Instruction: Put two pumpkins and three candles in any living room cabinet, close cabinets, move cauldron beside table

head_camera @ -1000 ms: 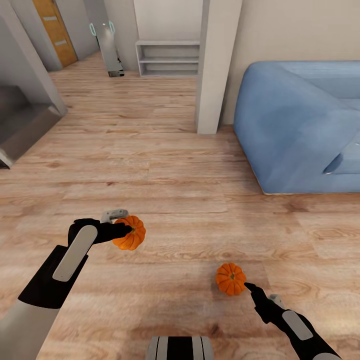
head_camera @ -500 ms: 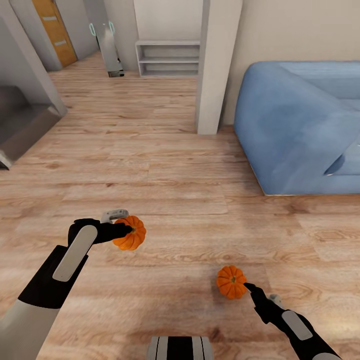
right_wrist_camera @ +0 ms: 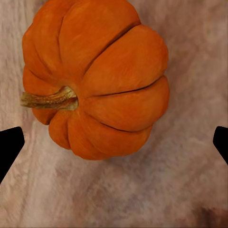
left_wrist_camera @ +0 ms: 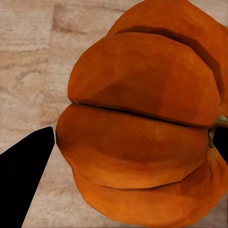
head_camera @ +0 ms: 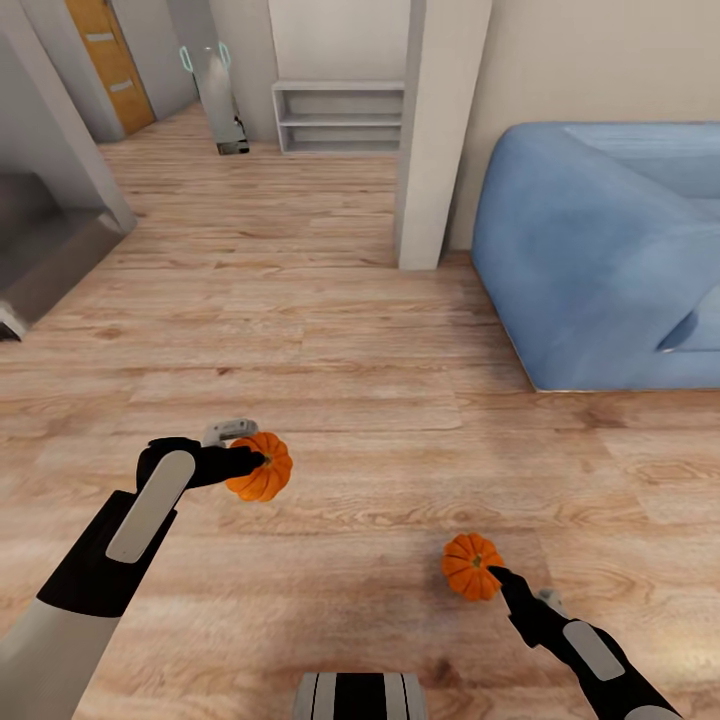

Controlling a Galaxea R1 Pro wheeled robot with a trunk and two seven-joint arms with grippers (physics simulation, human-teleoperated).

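Note:
Two small orange ribbed pumpkins are in the head view over the wood floor. My left gripper [head_camera: 250, 456] is shut on the left pumpkin [head_camera: 264, 468]. In the left wrist view this pumpkin [left_wrist_camera: 142, 118] sits between the black fingertips [left_wrist_camera: 26, 166]. The right pumpkin [head_camera: 470, 566] lies on the floor, just ahead of my right gripper [head_camera: 520, 586]. In the right wrist view that pumpkin [right_wrist_camera: 95, 76] sits upright with its stem bending left. The right gripper [right_wrist_camera: 115, 145] is open, its tips wide apart and short of the pumpkin. No cabinet, candles or cauldron are in view.
A blue sofa [head_camera: 600, 250] stands at the right. A white pillar [head_camera: 435, 130] rises beside it, with a white low shelf [head_camera: 335, 115] behind. A grey unit [head_camera: 40, 250] juts in at the left; an orange door [head_camera: 105, 60] is far back.
The whole picture has shifted slightly, so the camera moved. The right pumpkin now sits closer to my right gripper's fingertip. The left gripper keeps its hold on the left pumpkin.

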